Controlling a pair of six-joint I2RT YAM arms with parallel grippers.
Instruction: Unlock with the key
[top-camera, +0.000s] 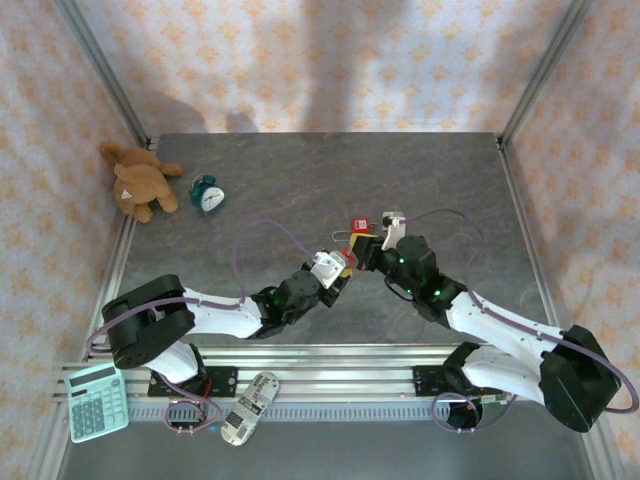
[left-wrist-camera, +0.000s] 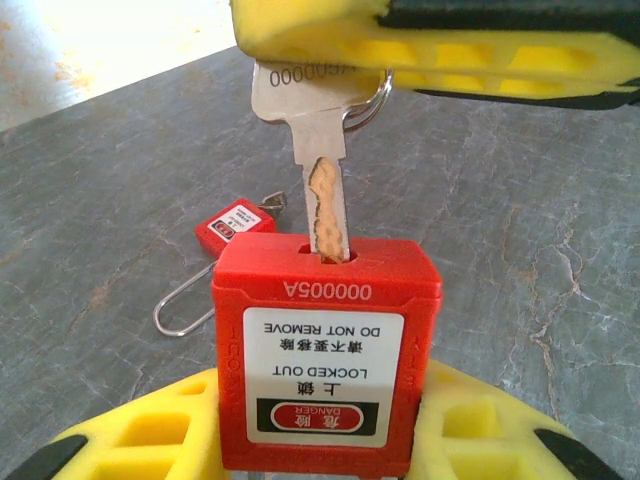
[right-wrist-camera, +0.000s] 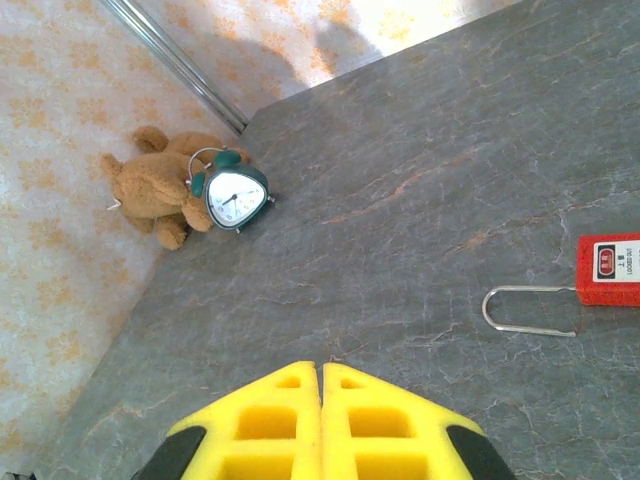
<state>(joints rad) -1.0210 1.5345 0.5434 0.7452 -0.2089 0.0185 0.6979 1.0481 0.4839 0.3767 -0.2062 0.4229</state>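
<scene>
1. Top view: the left gripper (top-camera: 338, 266) and right gripper (top-camera: 366, 247) meet tip to tip over the middle of the table (top-camera: 250, 180). What they hold is too small to make out.
2. Left wrist view: the left gripper's yellow fingers (left-wrist-camera: 150, 435) clamp a red padlock (left-wrist-camera: 325, 350), its lower end cut off by the frame. The key (left-wrist-camera: 325, 160) stands in the keyhole, its head pinched by the right gripper. Its depth is hidden.
3. Right wrist view: the right gripper's fingers press together, covering what they pinch. A second padlock (right-wrist-camera: 608, 268) lies on the table, cut off at the right edge.
</scene>
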